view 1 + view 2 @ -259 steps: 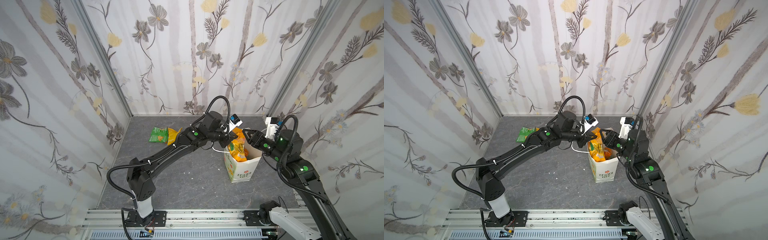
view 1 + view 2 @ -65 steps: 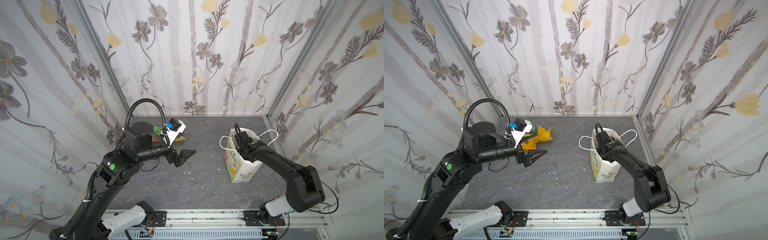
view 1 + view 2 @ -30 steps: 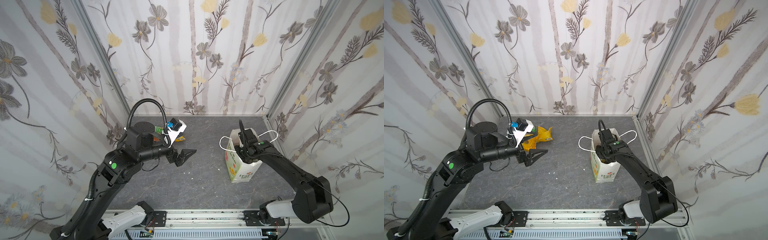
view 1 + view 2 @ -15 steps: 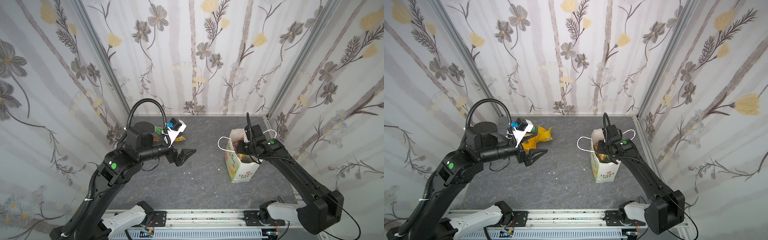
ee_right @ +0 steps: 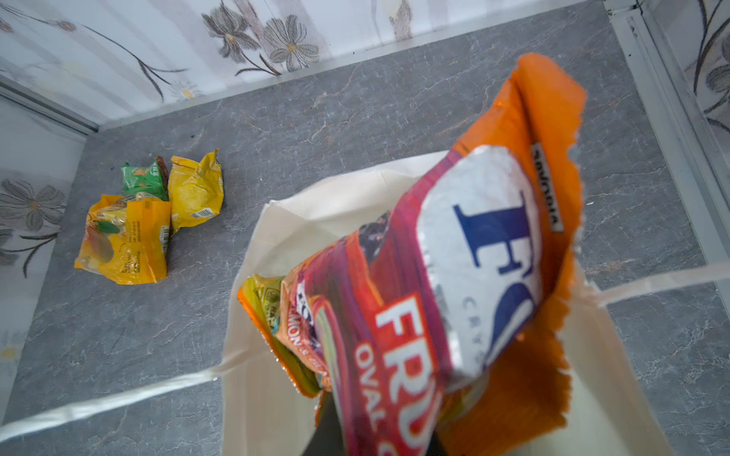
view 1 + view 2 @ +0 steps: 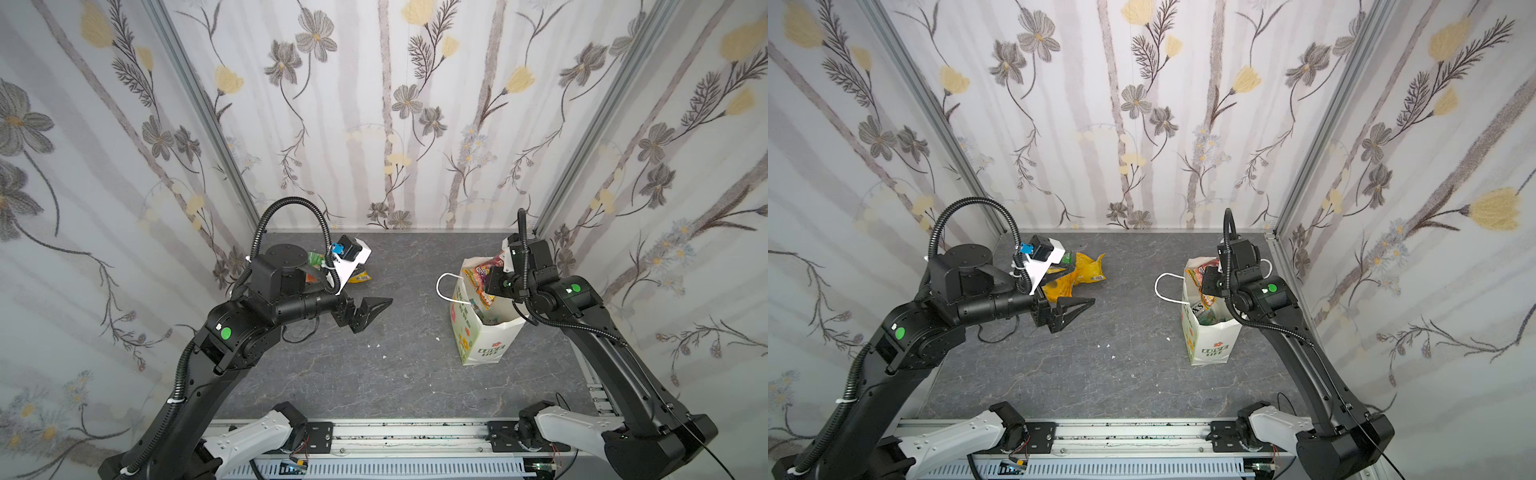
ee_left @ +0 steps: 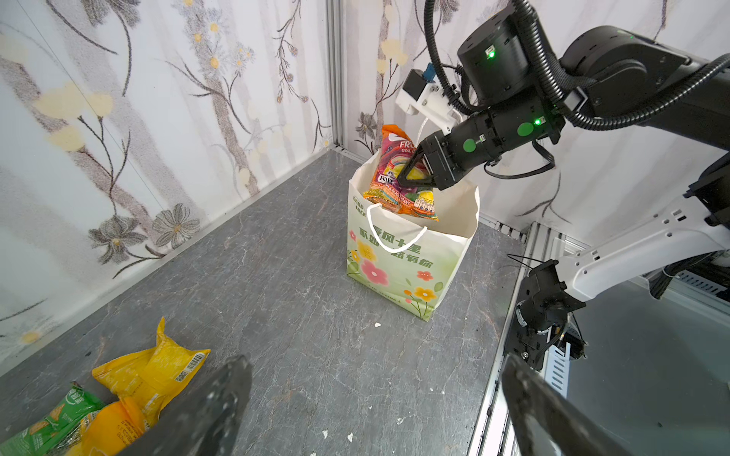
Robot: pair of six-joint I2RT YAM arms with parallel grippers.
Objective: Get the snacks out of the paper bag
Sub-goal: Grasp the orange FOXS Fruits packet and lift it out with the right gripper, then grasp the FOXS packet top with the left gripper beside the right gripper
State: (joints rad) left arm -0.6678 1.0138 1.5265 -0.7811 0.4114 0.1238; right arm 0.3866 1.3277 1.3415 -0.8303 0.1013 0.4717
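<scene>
The white paper bag (image 6: 484,345) (image 6: 1210,347) (image 7: 403,264) stands upright at the right of the grey floor. My right gripper (image 6: 492,286) (image 6: 1208,284) (image 7: 411,177) is over its mouth, shut on an orange-pink snack packet (image 6: 480,282) (image 6: 1202,291) (image 7: 389,173) (image 5: 434,296) that sticks half out of the bag. More packets (image 6: 1210,316) lie deeper inside. Three snacks lie at the back left: yellow (image 6: 1086,270) (image 5: 195,193), green (image 5: 144,177) and orange-yellow (image 5: 126,241). My left gripper (image 6: 376,309) (image 6: 1077,309) (image 7: 373,361) hovers open and holds nothing beside them.
Flowered walls close in on three sides, and the bag stands near the right wall (image 6: 623,232). A metal rail (image 6: 399,436) runs along the front edge. The bag's cord handle (image 6: 442,286) droops toward the middle. Small white crumbs (image 6: 372,345) dot the floor.
My right gripper has risen out of the bag's mouth, drawing the orange-pink packet up with it. The left arm has moved up and away from the bag and opened.
</scene>
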